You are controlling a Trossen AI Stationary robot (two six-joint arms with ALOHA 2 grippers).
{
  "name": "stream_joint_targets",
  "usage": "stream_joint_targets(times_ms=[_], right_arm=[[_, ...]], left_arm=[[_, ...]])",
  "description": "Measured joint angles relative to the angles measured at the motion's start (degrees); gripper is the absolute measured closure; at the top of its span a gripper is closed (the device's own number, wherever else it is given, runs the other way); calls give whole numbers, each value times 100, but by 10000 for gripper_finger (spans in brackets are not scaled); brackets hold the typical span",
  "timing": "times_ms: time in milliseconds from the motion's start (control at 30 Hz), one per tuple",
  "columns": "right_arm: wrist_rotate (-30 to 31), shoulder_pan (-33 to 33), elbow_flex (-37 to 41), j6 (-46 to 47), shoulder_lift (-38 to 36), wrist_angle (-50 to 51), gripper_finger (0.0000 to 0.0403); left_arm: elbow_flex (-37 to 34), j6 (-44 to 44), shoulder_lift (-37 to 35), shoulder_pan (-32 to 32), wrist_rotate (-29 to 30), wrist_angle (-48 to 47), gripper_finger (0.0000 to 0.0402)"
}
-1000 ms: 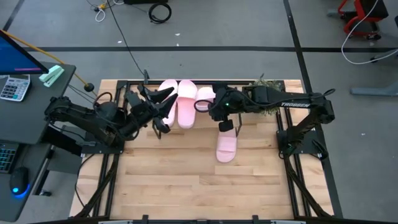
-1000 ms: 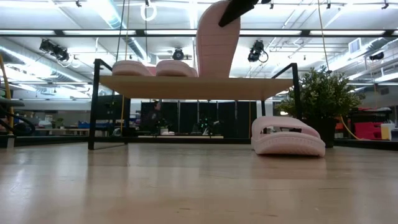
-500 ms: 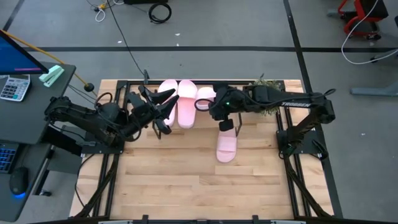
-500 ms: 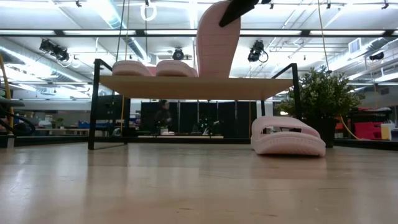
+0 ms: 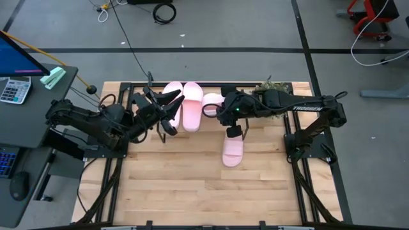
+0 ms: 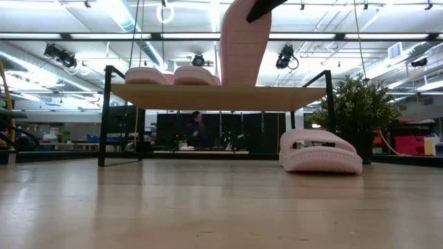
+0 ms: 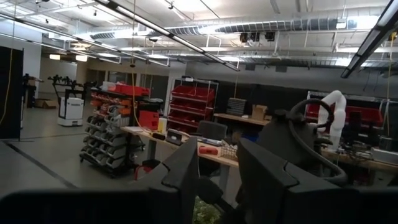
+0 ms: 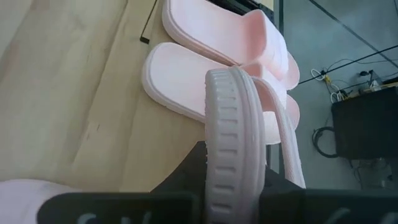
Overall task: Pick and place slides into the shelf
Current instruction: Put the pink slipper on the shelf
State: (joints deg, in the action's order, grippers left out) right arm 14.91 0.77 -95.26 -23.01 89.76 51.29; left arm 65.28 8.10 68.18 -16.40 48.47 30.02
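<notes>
- High view: the right gripper [image 5: 225,108] is in the upper middle of the frame, above the shelf [image 5: 211,124], and is clamped on one pink slide [image 5: 212,101]. Two other slides [image 5: 184,102] lie side by side on the shelf top, just to the left of the held one. A fourth slide [image 5: 232,151] lies on the wooden table [image 5: 192,185], below the right gripper in the frame. The left gripper [image 5: 167,105] is at the left edge of the shelf with its fingers apart, holding nothing.
- Low view: the held slide [image 6: 243,41] stands upright with its lower end on the shelf board [image 6: 214,97], at the top middle of the frame. The two flat slides [image 6: 169,75] rest on the board to its left. The fourth slide [image 6: 320,151] lies on the table at the right, in front of a green plant [image 6: 356,104]. A person [image 6: 196,128] is far behind, under the shelf.
- Left wrist view: the left gripper's fingers [image 7: 186,171] are spread and empty, pointing into a room with red shelving [image 7: 199,102].
- Right wrist view: the held slide's ribbed sole [image 8: 233,143] sits between the right gripper's jaws at the bottom middle. The two slides [image 8: 211,43] lie on the light board behind it.
</notes>
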Motion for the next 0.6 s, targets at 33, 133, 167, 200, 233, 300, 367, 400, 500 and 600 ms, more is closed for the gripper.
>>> stream_joint_targets(times_ms=[33,133,167,200,233,300,367,400,500,600], right_arm=[[-9,-23,0,39,0,3,361],[-129,-35,0,193,27,31,354],[-197,-35,0,262,35,79,352],[-240,-33,0,311,37,139,351],[-260,-21,5,343,45,159,351],[-319,-19,46,404,50,165,354],[-436,-19,104,465,52,192,357],[-518,-19,139,503,55,197,357],[-719,-19,286,655,55,162,353],[-847,-19,421,834,55,142,349]], left_arm=[[0,-7,0,10,0,2,280],[0,-12,0,10,0,0,278],[0,-13,0,10,0,1,279],[0,-12,0,10,0,2,281],[0,-12,0,10,0,0,282],[0,-11,0,10,-2,-3,285],[0,-12,0,10,-2,2,288],[0,-11,0,10,-1,1,289],[0,-11,0,10,-2,2,289],[0,-11,0,10,-2,0,286]])
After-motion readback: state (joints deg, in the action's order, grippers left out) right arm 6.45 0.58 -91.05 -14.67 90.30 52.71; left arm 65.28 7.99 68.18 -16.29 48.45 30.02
